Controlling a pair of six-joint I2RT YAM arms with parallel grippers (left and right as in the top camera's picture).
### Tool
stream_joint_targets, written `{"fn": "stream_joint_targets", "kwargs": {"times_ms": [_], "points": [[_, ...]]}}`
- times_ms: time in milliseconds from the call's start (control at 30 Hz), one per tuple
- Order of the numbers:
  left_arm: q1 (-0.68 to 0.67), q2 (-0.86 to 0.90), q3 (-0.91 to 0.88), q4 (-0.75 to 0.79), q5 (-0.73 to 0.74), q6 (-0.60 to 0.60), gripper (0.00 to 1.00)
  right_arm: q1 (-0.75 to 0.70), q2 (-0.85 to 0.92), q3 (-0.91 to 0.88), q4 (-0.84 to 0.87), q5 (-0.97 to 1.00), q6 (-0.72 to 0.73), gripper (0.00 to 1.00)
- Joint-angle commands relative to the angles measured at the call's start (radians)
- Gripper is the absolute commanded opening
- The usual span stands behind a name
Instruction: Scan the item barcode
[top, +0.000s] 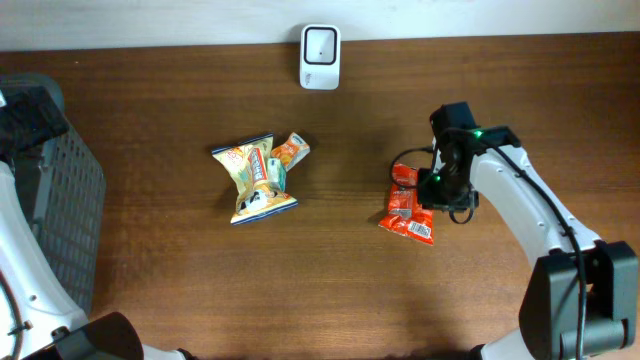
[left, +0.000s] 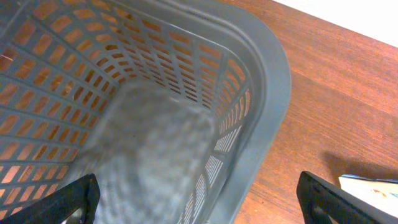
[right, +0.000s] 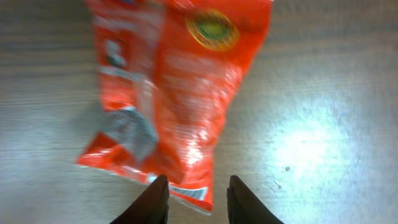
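Observation:
A red snack packet (top: 408, 208) lies flat on the wooden table, right of centre. My right gripper (top: 436, 188) hangs over its right edge. In the right wrist view the packet (right: 174, 93) fills the upper left, and one bottom corner lies between the fingers of the right gripper (right: 198, 200), which stand apart without pressing it. No barcode is readable through the blur. A white scanner (top: 320, 43) sits at the table's far edge. My left gripper (left: 199, 208) is wide open over the rim of a grey basket (left: 273, 93), holding nothing.
The grey mesh basket (top: 70, 200) stands at the table's left end. A yellow snack bag (top: 255, 182) and a small orange packet (top: 291, 151) lie together left of centre. Bare wood separates them from the red packet.

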Motion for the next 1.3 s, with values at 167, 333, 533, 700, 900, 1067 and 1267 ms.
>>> {"fn": "stream_joint_targets", "kwargs": {"times_ms": [167, 333, 533, 700, 900, 1067, 1267], "points": [[0.003, -0.003, 0.000, 0.001, 0.000, 0.015, 0.99, -0.003, 0.016, -0.082, -0.028, 0.089, 0.075, 0.33], [0.003, -0.003, 0.000, 0.001, 0.000, 0.015, 0.99, 0.000, 0.018, -0.144, 0.006, 0.135, 0.116, 0.33], [0.003, -0.003, 0.000, 0.001, 0.000, 0.015, 0.99, 0.002, 0.020, -0.205, 0.069, -0.055, -0.020, 0.33], [0.003, -0.003, 0.000, 0.001, 0.000, 0.015, 0.99, 0.082, 0.020, -0.205, 0.177, -0.179, -0.100, 0.39], [0.003, -0.003, 0.000, 0.001, 0.000, 0.015, 0.99, 0.201, 0.019, -0.166, 0.323, -0.196, -0.114, 0.43], [0.003, -0.003, 0.000, 0.001, 0.000, 0.015, 0.99, 0.215, 0.019, -0.022, 0.299, -0.192, -0.166, 0.47], [0.003, -0.003, 0.000, 0.001, 0.000, 0.015, 0.99, 0.214, 0.021, 0.088, 0.380, 0.056, -0.180, 0.54]]}}
